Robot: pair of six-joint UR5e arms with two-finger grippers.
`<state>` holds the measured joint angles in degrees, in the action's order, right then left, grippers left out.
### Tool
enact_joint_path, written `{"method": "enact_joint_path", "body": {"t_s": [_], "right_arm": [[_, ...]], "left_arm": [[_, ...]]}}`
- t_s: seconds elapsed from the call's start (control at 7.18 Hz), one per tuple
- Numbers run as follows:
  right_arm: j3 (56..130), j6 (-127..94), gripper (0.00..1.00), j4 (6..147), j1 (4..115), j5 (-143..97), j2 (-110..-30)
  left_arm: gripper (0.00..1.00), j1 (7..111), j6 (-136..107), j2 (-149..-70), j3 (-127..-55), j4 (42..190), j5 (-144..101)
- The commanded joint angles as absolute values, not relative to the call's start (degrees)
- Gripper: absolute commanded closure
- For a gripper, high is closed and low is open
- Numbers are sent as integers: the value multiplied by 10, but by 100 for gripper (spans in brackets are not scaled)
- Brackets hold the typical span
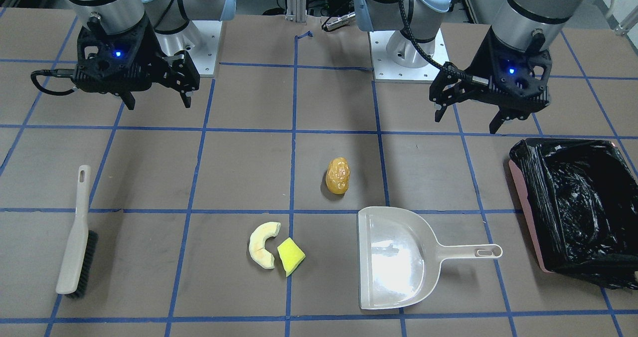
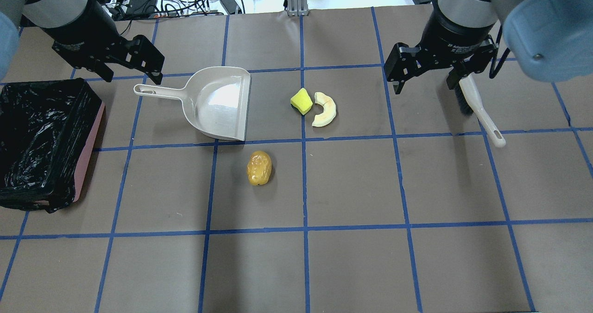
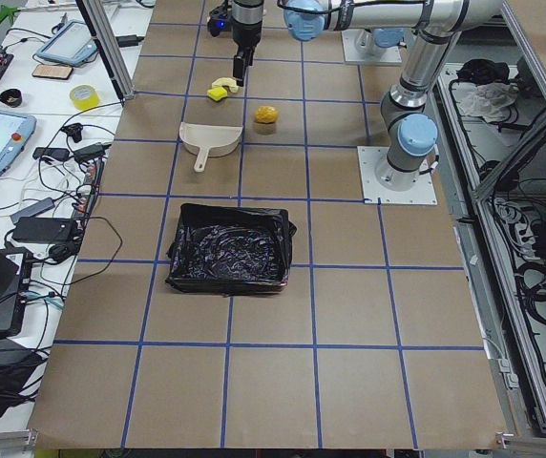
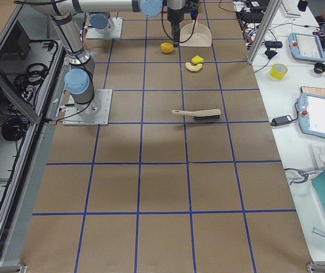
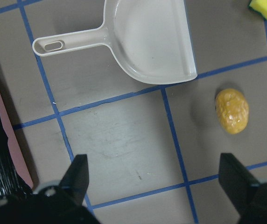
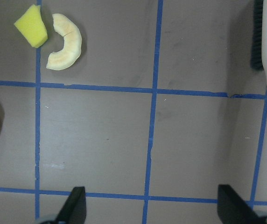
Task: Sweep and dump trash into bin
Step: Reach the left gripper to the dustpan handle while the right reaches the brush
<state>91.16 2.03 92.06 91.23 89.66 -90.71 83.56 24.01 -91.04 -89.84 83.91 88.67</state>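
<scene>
Right gripper [image 1: 159,102]: hovers above the tabletop [image 1: 239,167] close to the robot's base, jaws spread wide, holding nothing.
Left gripper [image 1: 467,121]: hovers at about the same depth on the other side, jaws also spread wide and empty.
Orange-brown lump [image 1: 338,175]: the piece of trash closest to the robot. It lies alone between the two arms, just beyond the grippers' line.
Brush [image 1: 75,237]: lies flat, farther out than the right gripper and a little to its outer side. Its long axis runs away from the robot, with the handle end nearer the robot and the bristles at the far end.
Dustpan [image 1: 394,257]: empty, lying beyond the lump. Its long axis runs across the tabletop, and its open mouth faces the trash.
Dustpan handle [image 1: 468,251]: points toward the robot's left and lies almost straight out from the left gripper.
Pale crescent slice [image 1: 262,245] and yellow-green wedge [image 1: 290,256]: just beside each other, a short way off the dustpan's mouth.
Bin [image 2: 90,153]: at the robot's far left edge, beyond the dustpan handle's tip, with nothing in it.
Deciding relation: the right arm is clearly nearer the brush and the left arm nearer the dustpan handle, so each likely reaches outward and down.
</scene>
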Motion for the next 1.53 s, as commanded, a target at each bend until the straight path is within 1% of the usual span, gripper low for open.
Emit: {"method": "enact_joint_path", "body": {"t_s": [0.0,0.14,0.28,0.42,0.7,0.98,1.11,1.39], "right_arm": [[913,122,3,923,843,896,-905],[915,160,3,920,796,899,-904],[928,200,3,924,761,900,-900],[954,267,3,965,739,902,-876],[1014,331,3,1090,701,904,-834],[1058,355,3,1176,698,907,-810],[1076,362,3,1182,697,904,-797],[1079,364,3,1223,695,925,-771]], "left_arm": [[0,810,416,-966,-908,767,883],[0,810,507,-1003,-904,750,882],[0,810,619,-1037,-903,697,882],[0,809,741,-1072,-898,647,883],[0,800,839,-1115,-899,626,884],[0,774,907,-1145,-902,623,849],[0,774,947,-1161,-895,623,853],[0,774,946,-1177,-894,623,847]]}}
